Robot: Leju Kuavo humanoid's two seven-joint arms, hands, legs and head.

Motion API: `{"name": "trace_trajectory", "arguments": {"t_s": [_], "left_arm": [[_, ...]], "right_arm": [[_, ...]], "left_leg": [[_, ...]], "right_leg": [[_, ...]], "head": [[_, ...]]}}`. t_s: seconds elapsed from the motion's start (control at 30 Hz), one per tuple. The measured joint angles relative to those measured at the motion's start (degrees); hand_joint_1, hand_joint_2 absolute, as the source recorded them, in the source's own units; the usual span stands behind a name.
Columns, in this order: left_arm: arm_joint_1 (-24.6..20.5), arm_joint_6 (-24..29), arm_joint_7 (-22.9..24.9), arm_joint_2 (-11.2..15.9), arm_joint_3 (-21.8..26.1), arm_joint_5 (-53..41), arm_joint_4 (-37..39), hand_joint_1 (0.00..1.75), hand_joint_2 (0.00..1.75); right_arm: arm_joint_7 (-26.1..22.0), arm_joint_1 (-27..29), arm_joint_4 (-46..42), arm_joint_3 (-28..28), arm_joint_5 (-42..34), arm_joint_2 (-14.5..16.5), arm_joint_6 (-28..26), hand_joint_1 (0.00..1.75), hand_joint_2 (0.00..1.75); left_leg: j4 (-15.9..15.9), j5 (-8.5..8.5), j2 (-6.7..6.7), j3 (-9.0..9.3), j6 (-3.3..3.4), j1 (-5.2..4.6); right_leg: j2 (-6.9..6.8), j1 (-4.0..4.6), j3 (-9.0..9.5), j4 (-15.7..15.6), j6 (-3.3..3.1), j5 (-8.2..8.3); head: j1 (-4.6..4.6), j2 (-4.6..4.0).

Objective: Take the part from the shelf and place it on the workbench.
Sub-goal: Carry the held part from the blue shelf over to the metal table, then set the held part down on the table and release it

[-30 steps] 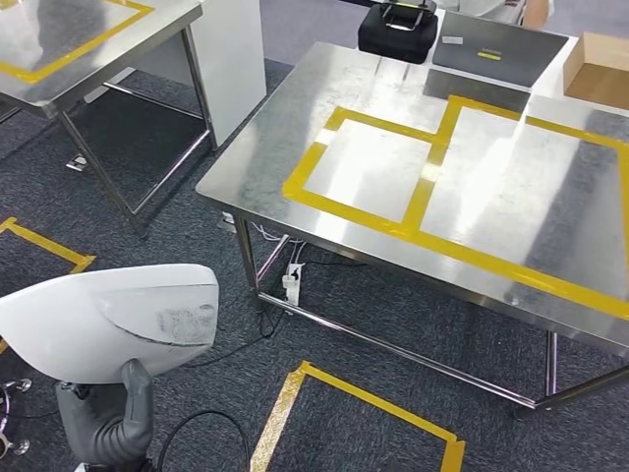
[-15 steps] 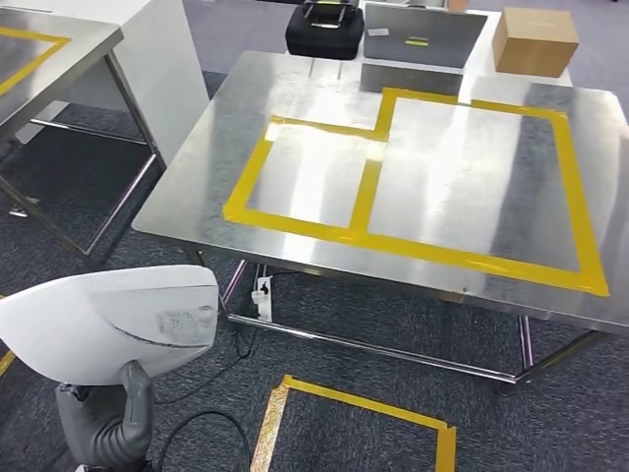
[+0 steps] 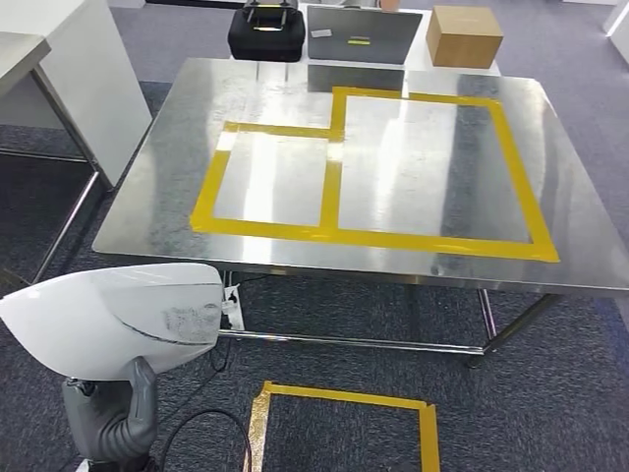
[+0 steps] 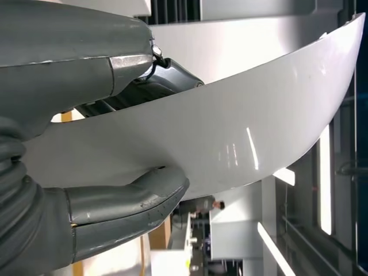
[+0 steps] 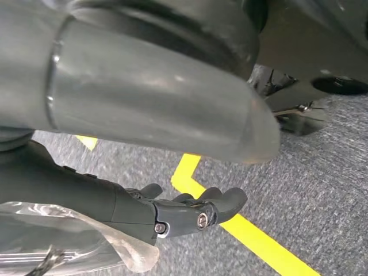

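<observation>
A long white curved part hangs at the lower left of the head view, over the carpet and short of the workbench. My left hand grips it from below. In the left wrist view the thumb presses one face of the part and the darker fingers lie on the other. The steel workbench stands ahead, marked with yellow tape rectangles. My right hand hangs low over the carpet, fingers loosely extended, holding nothing.
Behind the bench sit a black case, a grey panel and a cardboard box. A white cabinet stands at the left. A power strip with cables lies under the bench. A yellow tape square marks the floor.
The whole view has swung: the workbench now sits further left and squarer in front of me, and the second steel table has slid out at the left. The part stays in my left hand.
</observation>
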Motion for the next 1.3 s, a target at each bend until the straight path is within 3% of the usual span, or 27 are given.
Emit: {"name": "trace_trajectory", "arguments": {"t_s": [0.03, 0.07, 0.1, 0.13, 0.2, 0.23, 0.27, 0.33, 0.37, 0.43, 0.5, 0.53, 0.57, 0.6, 0.7, 0.77, 0.83, 0.9, 0.93, 1.0, 1.07, 1.1, 1.13, 1.2, 1.23, 1.3], "left_arm": [[0.0, 0.0, 0.0, 0.0, 0.0, 0.0, 0.0, 1.75, 1.75], [0.0, 0.0, 0.0, 0.0, 0.0, 0.0, 0.0, 1.75, 1.75], [0.0, 0.0, 0.0, 0.0, 0.0, 0.0, 0.0, 1.75, 1.75], [0.0, 0.0, 0.0, 0.0, 0.0, 0.0, 0.0, 1.75, 1.75], [0.0, 0.1, 0.0, 0.0, 0.0, 0.0, 0.0, 1.75, 1.75], [-0.1, 0.1, -0.1, 0.0, 0.0, -0.1, 0.0, 1.75, 1.75], [-0.1, 0.2, -0.1, 0.0, -0.1, -0.1, 0.0, 1.75, 1.75], [-0.2, 0.2, -0.1, 0.0, -0.1, -0.1, 0.0, 1.75, 1.75], [-0.2, 0.2, -0.1, 0.0, -0.1, -0.1, 0.0, 1.75, 1.75], [-0.2, 0.3, -0.2, 0.0, -0.1, -0.1, 0.0, 1.75, 1.75], [-0.1, 0.3, -0.2, 0.1, -0.1, -0.1, 0.0, 1.75, 1.75], [-0.1, 0.4, -0.2, 0.1, -0.1, -0.1, 0.0, 1.75, 1.75], [0.0, 0.4, -0.2, 0.2, -0.1, -0.1, 0.0, 1.75, 1.75], [0.0, 0.4, -0.1, 0.2, -0.1, -0.1, 0.0, 1.75, 1.75], [-0.1, 0.6, -0.1, 0.3, -0.1, -0.2, 0.0, 1.75, 1.75], [-0.2, 0.8, -0.2, 0.3, -0.1, -0.3, 0.0, 1.75, 1.75], [-0.3, 0.9, -0.2, 0.2, -0.1, -0.4, 0.0, 1.75, 1.75], [-0.4, 0.9, -0.2, 0.2, -0.1, -0.5, 0.0, 1.75, 1.75], [-0.4, 1.0, -0.3, 0.1, -0.1, -0.6, 0.0, 1.75, 1.75], [-0.3, 1.0, -0.3, 0.0, -0.2, -0.6, 0.0, 1.75, 1.75], [-0.2, 1.1, -0.5, 0.0, -0.1, -0.5, 0.0, 1.75, 1.75], [-0.2, 1.2, -0.6, 0.0, -0.1, -0.5, 0.0, 1.75, 1.75], [-0.2, 1.3, -0.7, 0.0, -0.1, -0.5, 0.0, 1.75, 1.75], [-0.2, 1.6, -0.9, -0.1, 0.0, -0.5, 0.0, 1.75, 1.75], [-0.2, 1.7, -0.9, -0.2, 0.0, -0.5, 0.0, 1.75, 1.75], [-0.3, 1.8, -1.1, -0.3, 0.0, -0.5, 0.0, 1.75, 1.75]], "right_arm": [[0.0, 0.0, 0.0, -0.1, 0.0, 0.0, 0.0, 0.0, 0.0], [0.0, 0.1, 0.0, -0.1, 0.0, 0.0, 0.0, 0.0, 0.0], [0.0, 0.1, 0.0, -0.2, 0.1, 0.0, 0.0, 0.0, 0.0], [0.0, 0.2, 0.0, -0.3, 0.1, 0.0, 0.0, 0.0, 0.0], [-0.1, 0.1, 0.0, -0.4, 0.2, 0.0, 0.0, 0.0, 0.0], [-0.1, 0.0, 0.0, -0.4, 0.3, 0.0, 0.0, 0.0, 0.0], [-0.2, 0.0, 0.0, -0.4, 0.3, 0.0, 0.0, 0.0, 0.0], [-0.2, 0.0, 0.0, -0.4, 0.4, 0.0, -0.1, 0.0, 0.0], [-0.2, 0.1, 0.0, -0.4, 0.4, 0.0, -0.1, 0.0, 0.0], [-0.2, 0.1, 0.0, -0.4, 0.4, 0.0, -0.1, 0.0, 0.0], [-0.2, -0.1, 0.0, -0.4, 0.3, 0.0, -0.1, 0.0, 0.0], [-0.2, -0.1, 0.0, -0.4, 0.3, 0.0, -0.1, 0.0, 0.0], [-0.2, -0.1, 0.0, -0.4, 0.3, 0.0, -0.1, 0.0, 0.0], [-0.2, 0.0, 0.0, -0.4, 0.3, 0.0, -0.1, 0.0, 0.0], [-0.3, 0.1, 0.0, -0.4, 0.7, 0.0, -0.1, 0.0, 0.0], [-0.5, 0.1, 0.0, -0.4, 1.3, 0.1, -0.3, 0.0, 0.0], [-0.6, 0.3, 0.0, -0.3, 1.8, 0.1, -0.4, 0.0, 0.0], [-0.8, 0.3, 0.0, -0.3, 2.1, 0.1, -0.3, 0.0, 0.0], [-0.8, 0.3, 0.0, -0.3, 2.1, 0.1, -0.3, 0.0, 0.0], [-0.9, 0.0, 0.0, -0.3, 2.2, 0.0, -0.3, 0.0, 0.0], [-0.9, 0.0, 0.0, -0.3, 2.3, 0.0, -0.3, 0.0, 0.0], [-0.9, 0.1, 0.0, -0.3, 2.4, 0.0, -0.3, 0.0, 0.0], [-0.9, 0.1, 0.0, -0.3, 2.4, 0.0, -0.3, 0.0, 0.0], [-0.9, 0.1, 0.0, -0.2, 2.6, 0.0, -0.3, 0.0, 0.0], [-0.9, 0.0, 0.0, -0.2, 2.6, 0.0, -0.3, 0.0, 0.0], [-0.9, 0.0, 0.0, -0.1, 2.7, 0.1, -0.3, 0.0, 0.0]], "left_leg": [[0.0, -0.09, 0.86, 0.01, 0.08, -0.09], [0.0, -0.18, 1.64, 0.04, 0.1, -0.15], [0.0, -0.28, 2.33, 0.13, 0.07, -0.18], [0.0, -0.4, 2.99, 0.28, -0.01, -0.2], [0.0, -0.72, 4.03, 0.65, -0.41, -0.4], [0.1, -0.84, 4.45, 0.8, -0.68, -0.52], [0.1, -0.92, 4.84, 0.91, -0.96, -0.62], [-0.1, -1.03, 5.47, 1.18, -1.61, -0.63], [0.1, -1.39, 5.0, 1.29, -1.97, -0.56], [3.3, -3.73, 2.64, 0.25, -2.59, -0.32], [10.7, -7.32, 0.61, -3.05, -2.87, -0.18], [14.1, -8.37, 0.29, -4.74, -2.96, -0.18], [15.8, -8.31, 0.17, -5.74, -2.99, -0.18], [15.2, -7.06, 0.05, -5.76, -2.93, -0.18], [4.6, -0.73, -1.05, -1.76, -2.22, -0.18], [0.7, 0.31, -1.75, -0.37, -1.68, -0.33], [0.2, 0.24, -1.82, -0.39, -1.15, -0.46], [-0.4, 0.55, -1.47, -0.16, -0.4, -0.26], [-0.6, 0.69, -1.21, -0.05, -0.08, -0.09], [-0.8, 0.73, -0.56, -0.05, 0.24, -0.04], [-0.8, 0.69, 0.07, -0.09, 0.25, -0.03], [-0.7, 0.65, 0.26, -0.07, 0.19, -0.01], [-0.7, 0.59, 0.39, -0.01, 0.09, 0.02], [-0.5, 0.34, 0.51, 0.12, -0.38, -0.03], [-0.4, 0.22, 0.54, 0.14, -0.71, -0.13], [-0.3, 0.2, 0.6, 0.14, -1.42, -0.36]], "right_leg": [[-0.41, -0.03, -1.43, 2.8, 0.12, -0.87], [-0.62, -0.04, -1.85, 3.7, 0.19, -0.62], [-0.85, -0.03, -1.07, 2.2, 0.17, 0.7], [-1.42, 0.0, 0.86, -1.4, 0.04, 2.72], [-3.66, 0.29, 5.1, -9.3, -0.51, 5.78], [-4.37, 0.44, 6.35, -11.6, -0.81, 6.48], [-4.6, 0.58, 6.72, -12.4, -1.08, 6.59], [-3.4, 0.52, 6.68, -12.5, -1.6, 6.82], [-2.86, 0.38, 6.84, -12.7, -1.91, 6.99], [-1.68, 0.03, 7.41, -13.1, -2.49, 7.35], [-0.27, -0.02, 7.47, -13.2, -2.72, 7.45], [0.57, -0.01, 7.5, -13.1, -2.76, 7.44], [1.43, 0.01, 7.55, -13.1, -2.77, 7.42], [2.32, 0.02, 7.63, -13.1, -2.77, 7.39], [4.32, 0.09, 7.77, -12.7, -2.59, 7.12], [5.03, 0.11, 7.39, -12.5, -2.07, 7.01], [5.25, -0.04, 6.94, -12.6, -1.35, 7.02], [3.71, -0.03, 6.25, -11.6, -0.78, 6.15], [2.46, 0.02, 5.23, -9.6, -0.56, 4.92], [0.21, -0.05, 1.77, -2.4, -0.17, 1.23], [-0.41, -0.24, -1.1, 3.5, 0.16, -0.7], [-0.51, -0.36, -1.03, 3.5, 0.27, 0.01], [-0.64, -0.48, 0.25, 1.0, 0.32, 1.69], [-1.2, -0.58, 4.55, -7.1, 0.35, 5.23], [-1.37, -0.55, 6.3, -10.2, 0.16, 6.14], [-1.42, -0.36, 7.59, -12.4, -0.41, 6.23]], "head": [[0.01, 0.0], [0.03, 0.0], [0.06, 0.0], [0.06, 0.0], [0.09, 0.0], [0.07, 0.0], [0.05, 0.0], [0.01, 0.0], [-0.02, 0.0], [-0.28, 0.0], [-0.56, 0.0], [-0.59, 0.0], [-0.6, 0.0], [-0.59, 0.0], [-0.68, 0.0], [-0.73, 0.0], [-0.67, 0.0], [-0.52, 0.0], [-0.4, 0.0], [-0.17, 0.0], [-0.11, 0.0], [-0.1, 0.0], [-0.08, 0.0], [-0.06, 0.0], [-0.06, 0.0], [-0.09, 0.0]]}}
